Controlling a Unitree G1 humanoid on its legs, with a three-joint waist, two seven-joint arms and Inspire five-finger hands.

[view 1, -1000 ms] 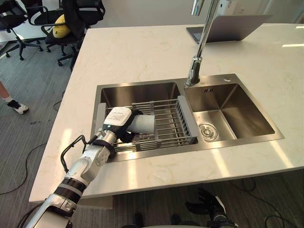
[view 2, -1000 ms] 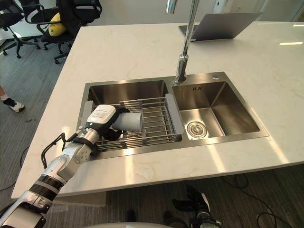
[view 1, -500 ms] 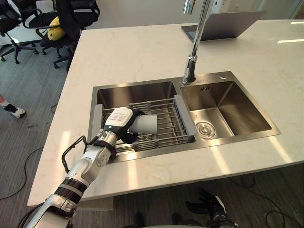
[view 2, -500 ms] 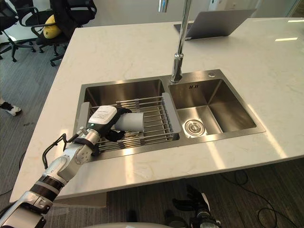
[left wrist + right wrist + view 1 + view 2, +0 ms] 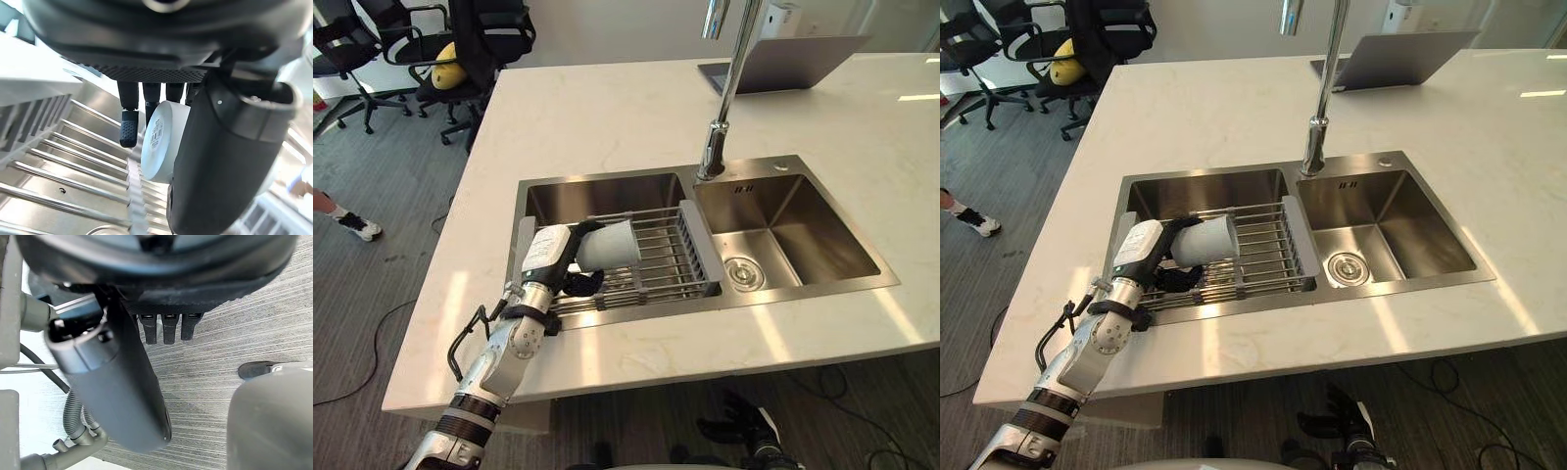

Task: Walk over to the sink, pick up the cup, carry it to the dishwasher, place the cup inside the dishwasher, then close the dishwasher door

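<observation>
A pale grey cup (image 5: 610,245) lies on its side in my left hand (image 5: 548,253), its mouth turned toward the right basin. The fingers and thumb curl round it, holding it just above the wire rack (image 5: 661,262) in the left basin of the steel sink (image 5: 607,188). In the left wrist view the cup's (image 5: 160,142) labelled base shows between the fingers (image 5: 128,128) and the thumb. My right hand (image 5: 736,429) hangs low below the counter's front edge, its fingers (image 5: 168,329) relaxed over the grey floor, holding nothing.
A tall faucet (image 5: 726,108) rises behind the divider between the basins. The right basin has a drain (image 5: 744,272). A laptop (image 5: 793,61) sits at the counter's far side. Office chairs (image 5: 460,49) stand at the far left, and a person's foot (image 5: 354,225) rests on the floor.
The left hand has raised the cup off the rack, still on its side. The camera has shifted a little.
</observation>
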